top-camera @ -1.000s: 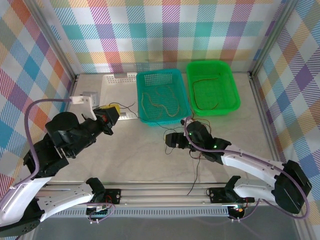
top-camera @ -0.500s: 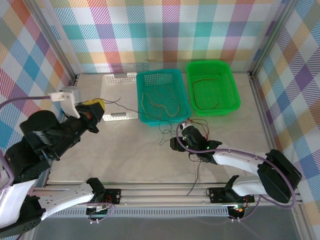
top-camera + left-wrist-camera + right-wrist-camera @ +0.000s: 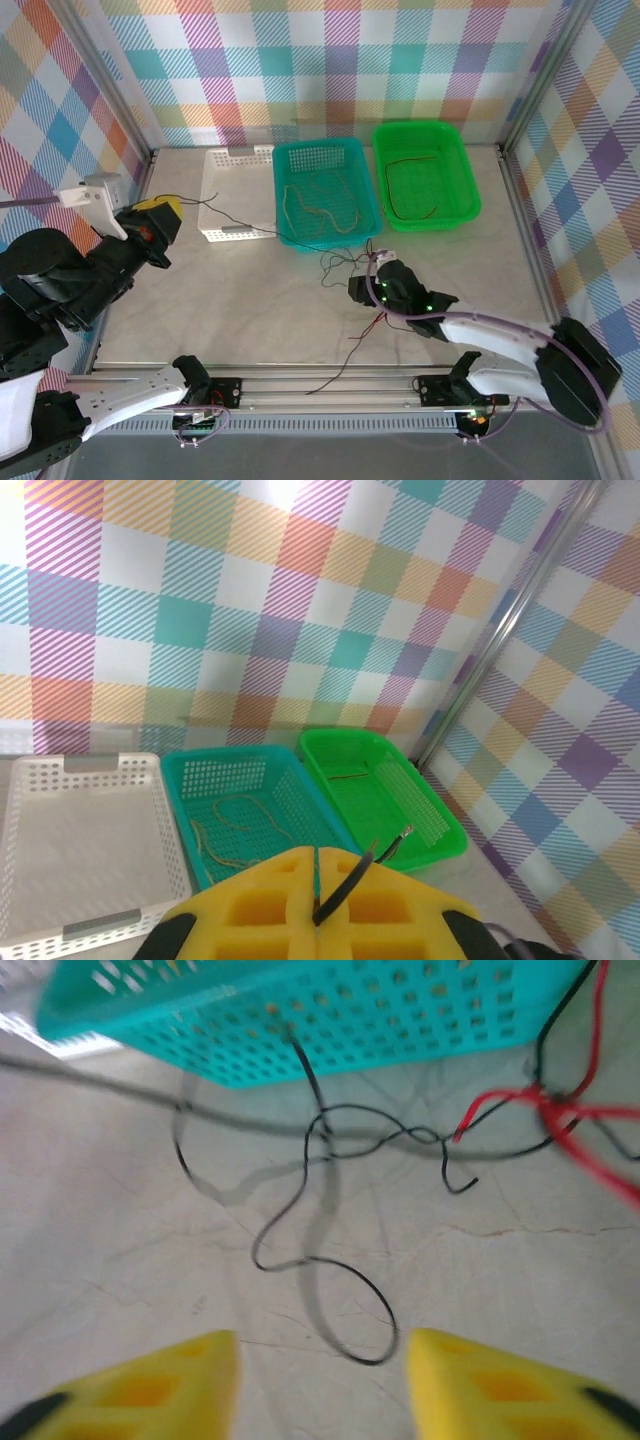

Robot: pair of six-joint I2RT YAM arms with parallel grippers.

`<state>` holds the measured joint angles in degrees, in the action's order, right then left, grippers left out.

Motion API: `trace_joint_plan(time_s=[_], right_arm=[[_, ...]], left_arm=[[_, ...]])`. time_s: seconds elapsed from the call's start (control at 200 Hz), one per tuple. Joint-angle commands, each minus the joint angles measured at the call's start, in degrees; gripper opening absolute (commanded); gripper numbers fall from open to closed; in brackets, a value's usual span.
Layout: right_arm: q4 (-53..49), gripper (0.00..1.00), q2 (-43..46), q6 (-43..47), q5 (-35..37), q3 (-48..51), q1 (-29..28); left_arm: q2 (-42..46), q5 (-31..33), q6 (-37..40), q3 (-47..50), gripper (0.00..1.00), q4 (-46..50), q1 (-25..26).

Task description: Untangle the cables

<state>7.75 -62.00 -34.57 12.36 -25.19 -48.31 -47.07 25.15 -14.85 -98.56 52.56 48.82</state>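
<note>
Three baskets (teal nearest) stand just beyond the cables.

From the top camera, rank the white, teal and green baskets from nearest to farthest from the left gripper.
1. White basket: just right of the left gripper, which is shut on a black cable.
2. Teal basket: centre, at the back of the table.
3. Green basket: farthest, back right.

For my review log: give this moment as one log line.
left gripper: shut on black cable | right gripper: open, over tangled cables on table | stage: untangling unfinished
</note>
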Motion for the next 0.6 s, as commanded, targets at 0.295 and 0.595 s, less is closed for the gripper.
trace_joint_plan(time_s=[0.295, 0.595], right_arm=[[-4.1, 0.72, -2.7, 0.4, -4.2, -5.1, 1.9], [8.5, 0.69, -16.7, -1.4, -6.0, -6.8, 0.3]], left_arm=[[-0.7, 2.7, 2.3, -7.2, 0.00, 5.8, -0.3], [0.7, 2.4, 1.0, -4.6, 0.00, 4.8, -0.3]])
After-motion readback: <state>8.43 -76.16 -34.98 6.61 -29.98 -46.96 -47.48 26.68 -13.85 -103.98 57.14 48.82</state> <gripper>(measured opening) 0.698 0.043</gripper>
